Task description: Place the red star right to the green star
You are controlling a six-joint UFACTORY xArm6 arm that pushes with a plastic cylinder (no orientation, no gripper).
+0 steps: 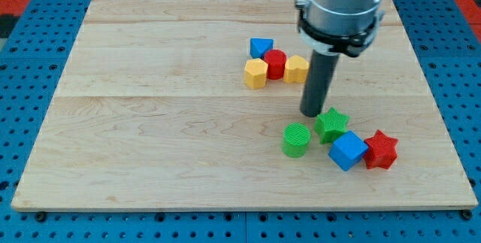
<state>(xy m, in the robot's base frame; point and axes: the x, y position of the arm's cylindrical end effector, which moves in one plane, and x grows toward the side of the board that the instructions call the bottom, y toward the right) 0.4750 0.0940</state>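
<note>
A pale wooden board [150, 123] with visible grain lies on a blue pegboard surface [30, 85]. The blocks look like ridged plastic. A red star [381, 150] sits near the view's bottom right, touching a blue cube [347, 150]; the green star [331, 124] is just to the cube's upper left, beside a green cylinder [296, 139]. Further up, a blue triangle [261, 47], a red cylinder [276, 64] and two yellow blocks [255, 73] [297, 69] cluster together. The arm's dark rod stands upright; it has no gripper and holds nothing, its tip [313, 113] just beside the green star's upper left.
</note>
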